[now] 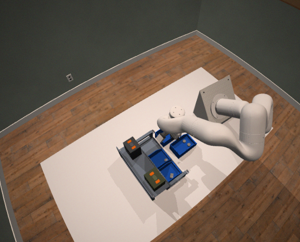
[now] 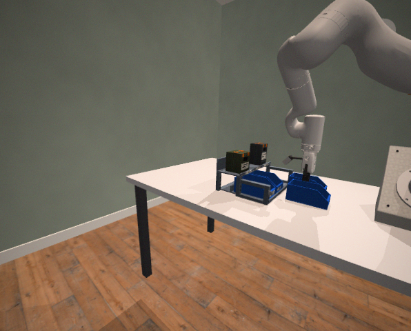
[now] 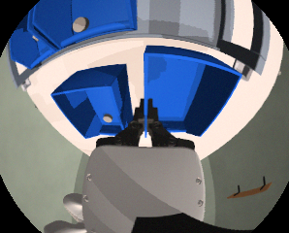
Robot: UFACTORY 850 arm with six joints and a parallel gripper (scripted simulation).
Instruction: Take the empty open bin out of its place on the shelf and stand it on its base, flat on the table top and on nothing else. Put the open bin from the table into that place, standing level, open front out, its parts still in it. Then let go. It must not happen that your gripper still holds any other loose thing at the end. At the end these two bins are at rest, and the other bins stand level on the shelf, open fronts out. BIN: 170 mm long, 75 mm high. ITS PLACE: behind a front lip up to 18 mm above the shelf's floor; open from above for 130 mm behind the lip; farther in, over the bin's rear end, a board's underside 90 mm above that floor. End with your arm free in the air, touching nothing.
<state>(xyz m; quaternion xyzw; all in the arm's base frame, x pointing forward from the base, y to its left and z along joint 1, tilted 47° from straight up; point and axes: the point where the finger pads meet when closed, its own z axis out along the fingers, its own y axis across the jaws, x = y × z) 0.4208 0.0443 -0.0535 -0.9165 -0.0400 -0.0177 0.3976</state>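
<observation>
The empty blue bin stands on the table by the shelf's open end; it also shows in the wrist view (image 3: 183,91). The blue bin with two parts (image 1: 183,146) stands on the table right beside it, in the wrist view (image 3: 93,107) to the left. My gripper (image 3: 145,105) points straight down and is shut on the empty bin's thin side wall, the one next to the parts bin. In the side view the gripper (image 2: 305,174) reaches into the farther bin. The shelf's vacant place (image 1: 147,144) is grey and bare.
The grey shelf (image 1: 150,161) holds two blue bins with parts (image 1: 159,157) (image 1: 170,172), open fronts out. A black box (image 1: 132,147) and a green box (image 1: 154,179) stand on its top board. The arm's base block (image 1: 215,100) is at the table's far end.
</observation>
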